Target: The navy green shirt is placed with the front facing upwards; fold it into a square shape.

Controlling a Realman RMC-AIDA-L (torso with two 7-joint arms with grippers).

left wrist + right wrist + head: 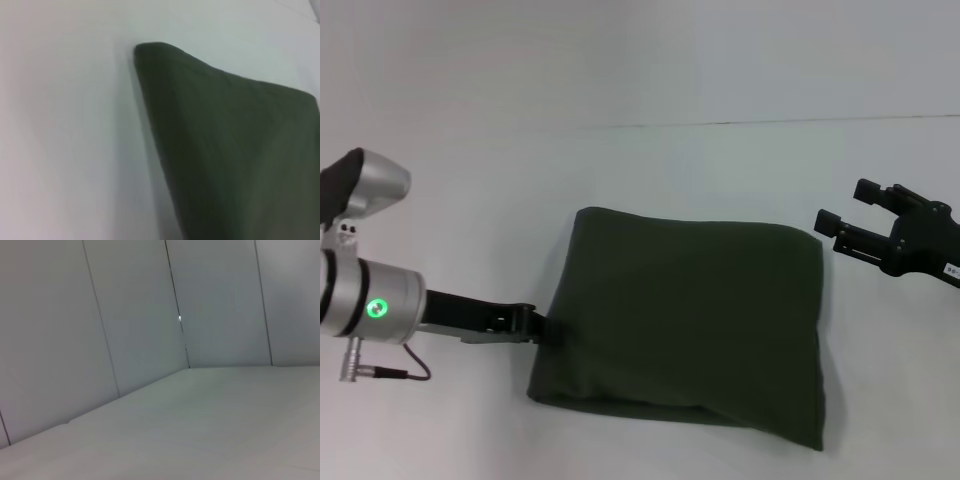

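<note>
The navy green shirt (690, 320) lies folded into a rough square in the middle of the white table (650, 170), showing only plain green cloth. My left gripper (542, 327) reaches in low from the left, and its tip meets the shirt's left edge about halfway along. The left wrist view shows a rounded corner and folded edge of the shirt (240, 160) flat on the table. My right gripper (848, 205) hangs open to the right of the shirt's far right corner, apart from the cloth, with nothing between its fingers.
Bare white tabletop surrounds the shirt on all sides. A thin cable (405, 372) hangs from my left wrist near the table. The right wrist view shows only the tabletop (210, 430) and panelled white walls (135, 315) behind it.
</note>
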